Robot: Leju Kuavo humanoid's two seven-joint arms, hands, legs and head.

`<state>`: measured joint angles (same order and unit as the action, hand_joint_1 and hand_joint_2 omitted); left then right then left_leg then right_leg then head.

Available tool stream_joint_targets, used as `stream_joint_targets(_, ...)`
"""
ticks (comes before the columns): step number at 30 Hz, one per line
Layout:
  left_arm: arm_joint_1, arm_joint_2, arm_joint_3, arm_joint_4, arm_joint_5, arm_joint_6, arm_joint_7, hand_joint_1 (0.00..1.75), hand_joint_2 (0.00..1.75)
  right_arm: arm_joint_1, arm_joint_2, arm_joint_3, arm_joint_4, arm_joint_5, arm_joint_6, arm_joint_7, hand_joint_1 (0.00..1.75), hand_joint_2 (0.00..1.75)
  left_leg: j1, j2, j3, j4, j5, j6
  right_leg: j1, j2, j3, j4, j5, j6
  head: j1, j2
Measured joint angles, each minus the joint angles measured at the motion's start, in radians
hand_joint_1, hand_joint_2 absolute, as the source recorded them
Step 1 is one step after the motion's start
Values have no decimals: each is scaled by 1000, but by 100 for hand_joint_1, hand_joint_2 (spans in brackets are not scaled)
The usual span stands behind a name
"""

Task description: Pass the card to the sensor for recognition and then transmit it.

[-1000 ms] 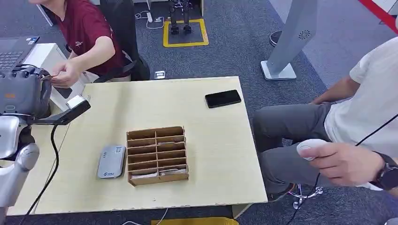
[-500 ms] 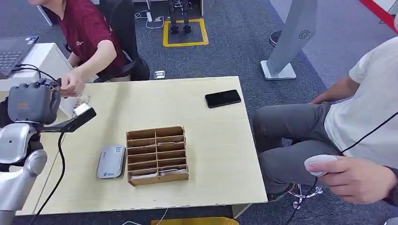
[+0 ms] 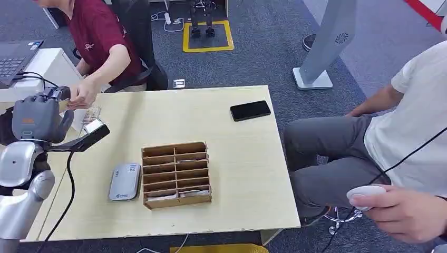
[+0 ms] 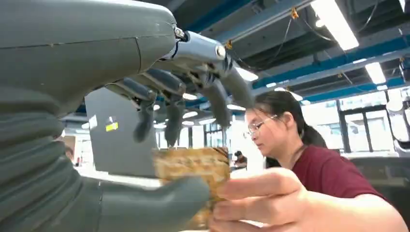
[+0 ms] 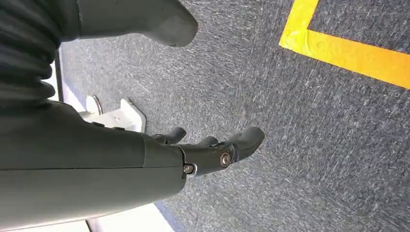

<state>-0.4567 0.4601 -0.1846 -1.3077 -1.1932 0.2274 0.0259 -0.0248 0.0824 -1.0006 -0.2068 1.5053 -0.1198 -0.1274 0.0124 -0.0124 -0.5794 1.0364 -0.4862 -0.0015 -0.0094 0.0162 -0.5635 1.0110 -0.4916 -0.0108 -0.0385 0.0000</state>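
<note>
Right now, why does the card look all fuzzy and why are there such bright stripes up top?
In the left wrist view the card sits very close to the lens beside the left hand, so it blurs, like the person's hand; the bright stripes are ceiling lights, overexposed. The head view is evenly lit and sharp, table included.

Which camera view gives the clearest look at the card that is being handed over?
The left wrist view: the card is large and close, between the left hand and the person's hand. In the head view it is only a thin sliver there. The right wrist view faces the carpet.
</note>
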Motion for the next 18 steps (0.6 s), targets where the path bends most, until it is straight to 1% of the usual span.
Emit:
stream_joint_targets(5,46,18,12,-5,29,3,-10,0,175,2,0,0,0,0,1,0,0,175,0,0,0,0,0,0,0,0,0,0,0,0,0,0)
stream_joint_targets(10,90,49,52,-14,64,12,-27,0,175,2,0,0,0,0,1,5,0,175,0,0,0,0,0,0,0,0,0,0,0,0,0,0)
stream_joint_targets(17,118,60,82,-28,72,12,-42,0,175,2,0,0,0,0,0,2,0,175,0,-1,0,0,0,0,0,0,0,0,0,0,0,0)
stream_joint_targets(18,126,61,85,-32,87,11,-51,0,175,2,0,0,0,0,1,2,0,175,0,-1,0,0,0,0,0,0,0,0,0,0,0,0)
